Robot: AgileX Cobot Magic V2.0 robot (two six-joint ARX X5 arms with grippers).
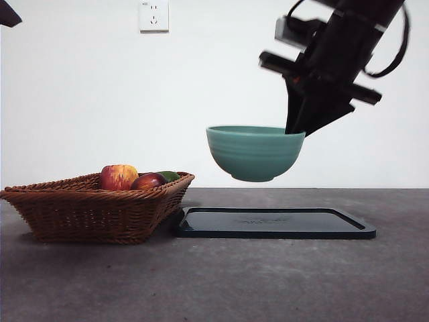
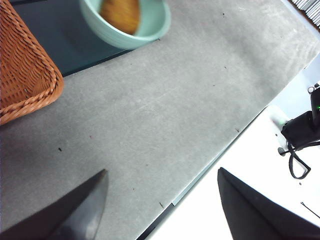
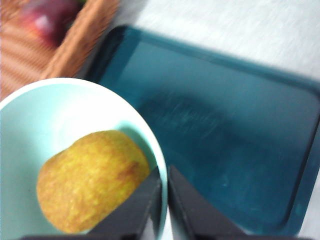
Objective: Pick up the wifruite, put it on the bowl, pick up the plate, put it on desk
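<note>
The teal-green bowl (image 1: pixel 255 153) hangs in the air above the dark tray (image 1: pixel 275 223). My right gripper (image 1: pixel 295 127) comes down from the upper right and is shut on the bowl's right rim (image 3: pixel 161 165), one jaw inside and one outside. The brown wifruite (image 3: pixel 92 180) lies inside the bowl; it also shows in the left wrist view (image 2: pixel 120 14), in the bowl (image 2: pixel 125 25). My left gripper (image 2: pixel 161 171) is open and empty over the desk's (image 2: pixel 165 100) edge, far from the bowl. In the front view that arm shows only as a black tip (image 1: pixel 8 13).
A wicker basket (image 1: pixel 87 208) stands left of the tray, holding a red-yellow apple (image 1: pixel 118 176), a dark red fruit (image 1: pixel 149 180) and something green. The grey desk (image 1: pixel 268 282) spreads in front of the tray and basket.
</note>
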